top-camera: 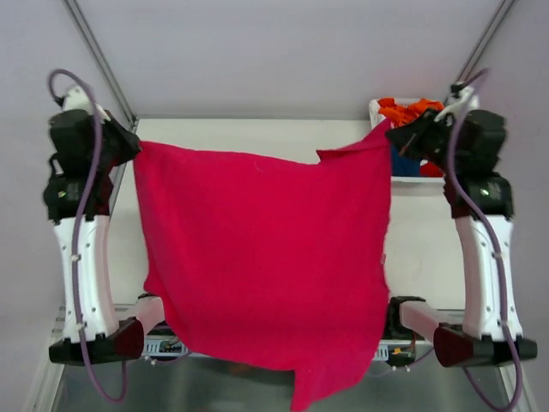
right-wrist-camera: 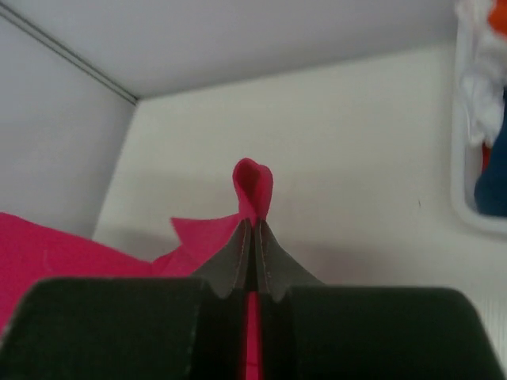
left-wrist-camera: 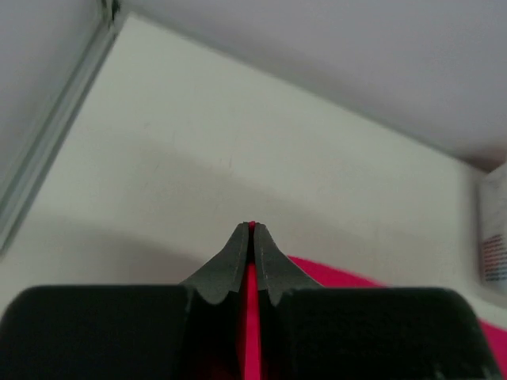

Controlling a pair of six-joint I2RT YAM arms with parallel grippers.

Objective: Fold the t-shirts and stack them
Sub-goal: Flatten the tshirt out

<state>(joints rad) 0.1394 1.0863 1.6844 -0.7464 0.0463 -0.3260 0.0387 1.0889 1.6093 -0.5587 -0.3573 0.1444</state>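
Top view: left end effector [top-camera: 129, 146] and right end effector [top-camera: 401, 136] pinch the shirt [top-camera: 266, 257]; I fear the left's tiny bite slips.

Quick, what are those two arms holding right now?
Left end effector: closed on the crimson-pink t-shirt.
Right end effector: closed on the same t-shirt.

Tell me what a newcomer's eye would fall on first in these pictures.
The crimson-pink t-shirt, held up and stretched wide, fills the middle of the top view. The left gripper pinches one top corner and the right gripper the other, both shut on cloth. At the far right of the table, a white basket holds an orange shirt and a dark blue one.
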